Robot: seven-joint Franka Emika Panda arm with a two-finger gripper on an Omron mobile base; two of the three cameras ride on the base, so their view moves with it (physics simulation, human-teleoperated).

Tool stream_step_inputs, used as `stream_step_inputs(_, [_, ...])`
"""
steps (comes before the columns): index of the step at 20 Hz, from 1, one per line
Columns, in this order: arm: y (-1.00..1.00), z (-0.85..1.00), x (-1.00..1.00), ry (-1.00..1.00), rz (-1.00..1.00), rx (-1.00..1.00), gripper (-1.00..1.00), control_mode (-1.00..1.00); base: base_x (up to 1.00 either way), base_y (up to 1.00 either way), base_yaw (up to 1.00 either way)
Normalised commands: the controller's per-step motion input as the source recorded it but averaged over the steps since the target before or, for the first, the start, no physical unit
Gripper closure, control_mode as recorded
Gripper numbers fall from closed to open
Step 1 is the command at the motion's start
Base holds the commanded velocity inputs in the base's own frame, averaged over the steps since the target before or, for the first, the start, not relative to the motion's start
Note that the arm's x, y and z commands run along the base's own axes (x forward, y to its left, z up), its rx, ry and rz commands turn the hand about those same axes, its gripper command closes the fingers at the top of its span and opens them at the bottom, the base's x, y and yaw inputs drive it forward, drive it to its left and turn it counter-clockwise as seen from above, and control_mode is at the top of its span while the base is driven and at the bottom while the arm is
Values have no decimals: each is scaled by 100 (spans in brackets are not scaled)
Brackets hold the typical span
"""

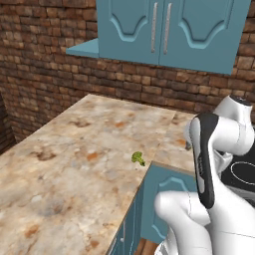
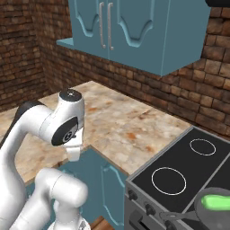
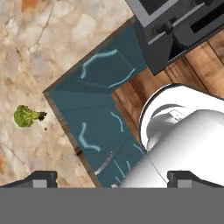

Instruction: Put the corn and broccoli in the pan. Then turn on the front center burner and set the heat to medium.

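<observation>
The broccoli [image 1: 138, 159], a small bumpy yellow-green floret, lies on the marble counter [image 1: 74, 164] close to its inner corner. The hand view looks straight down on the broccoli [image 3: 27, 116], which lies up and to the left of my fingertips [image 3: 41, 178]. My gripper [image 3: 113, 179] is open with nothing between its fingers, hanging above the counter's corner and the blue cabinet fronts. At the lower right, the dark pan [image 2: 201, 210] sits on the black cooktop [image 2: 179, 161]. The bright green corn [image 2: 217, 202] lies inside it. The pan covers the front center burner's spot.
Two white-ringed burners [image 2: 168, 180] mark the cooktop's left panel. Knobs [image 2: 150, 209] line the stove's front. Blue wall cabinets [image 1: 169, 30] hang above the brick wall. The robot's own white arm [image 1: 214, 149] stands between the counter and the stove. There is wooden floor [image 3: 131, 100] below.
</observation>
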Motion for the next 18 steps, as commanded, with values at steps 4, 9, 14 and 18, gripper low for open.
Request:
stream_step_inputs(4, [41,1,43,0,22,-3,-100,-100,0,0,0])
stream_step_inputs(9, [10,0,11,-1,30,-1,-100,-100,0,0,0])
stream_step_inputs(14, [0,0,11,-5,10,0,-100,-100,0,0,0])
stream_step_inputs(18, [4,0,20,-4,5,0,-100,-100,0,0,0])
